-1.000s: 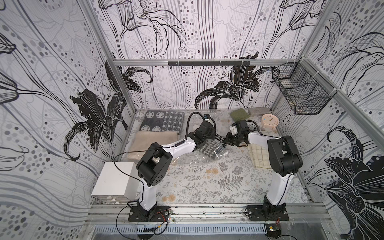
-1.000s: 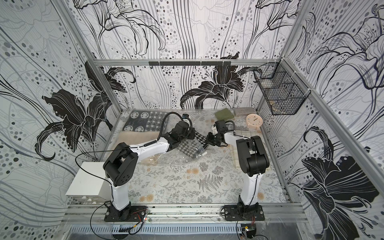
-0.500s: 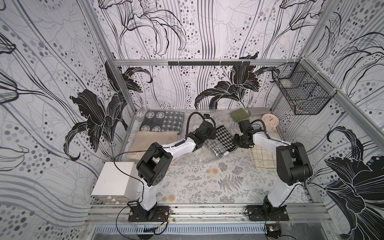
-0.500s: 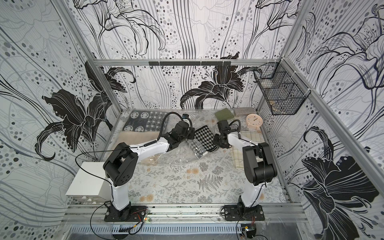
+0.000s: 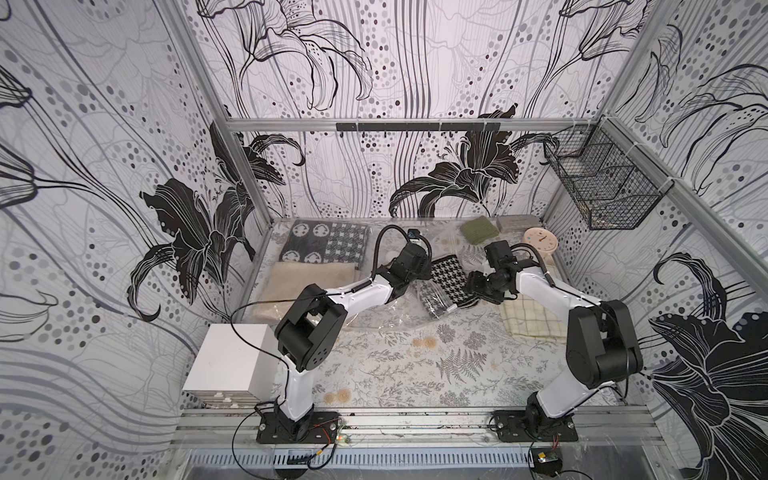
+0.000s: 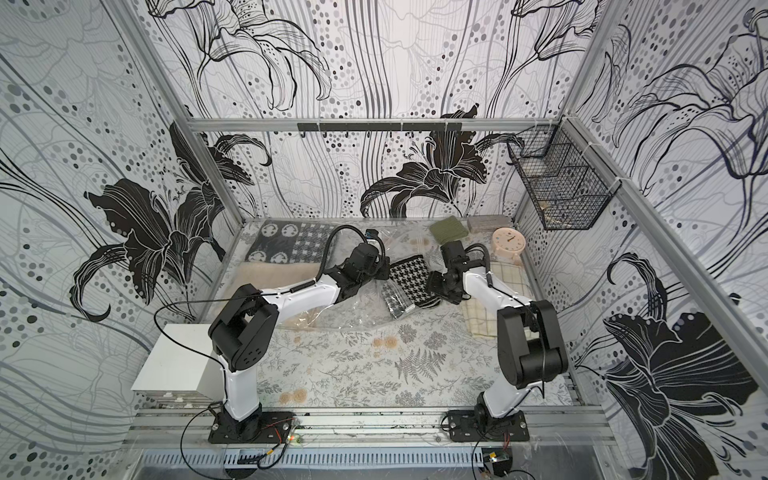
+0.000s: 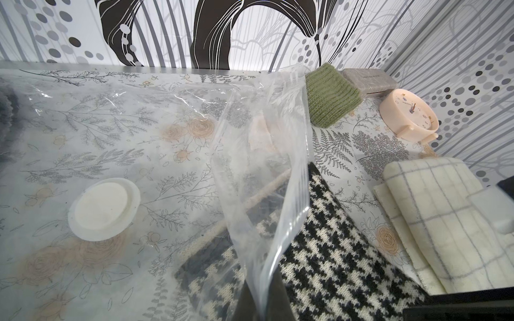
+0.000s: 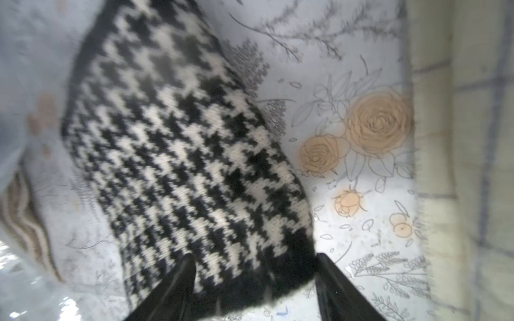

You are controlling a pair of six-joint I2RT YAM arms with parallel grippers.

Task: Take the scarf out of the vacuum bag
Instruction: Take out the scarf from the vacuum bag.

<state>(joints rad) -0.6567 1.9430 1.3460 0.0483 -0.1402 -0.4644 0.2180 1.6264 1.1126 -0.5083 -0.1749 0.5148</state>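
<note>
The scarf (image 5: 448, 281) (image 6: 409, 279) is a black-and-white houndstooth knit lying mid-table. One end lies bare on the table; the other end shows through the clear plastic of the vacuum bag (image 5: 388, 322) (image 6: 353, 313). In the left wrist view my left gripper (image 7: 260, 308) is shut on the vacuum bag's (image 7: 264, 155) open edge, holding it up over the scarf (image 7: 333, 250). The bag's white valve disc (image 7: 104, 211) lies flat nearby. My right gripper (image 8: 253, 268) stands open, its black fingers (image 8: 178, 280) on either side of the scarf's (image 8: 180, 155) dark end without pinching it.
A cream checked cloth (image 5: 528, 318) lies just right of the scarf. A green knit (image 5: 478, 229), a grey block (image 5: 517, 222) and a pink clock (image 5: 540, 242) sit at the back right. Folded blankets (image 5: 324, 246) lie back left, a white box (image 5: 232, 361) front left, a wire basket (image 5: 602, 187) on the right wall.
My right gripper pulled the scarf rightward, drawing much of it out of the bag's mouth, and has now opened its jaws. The left gripper has kept its hold on the bag edge.
</note>
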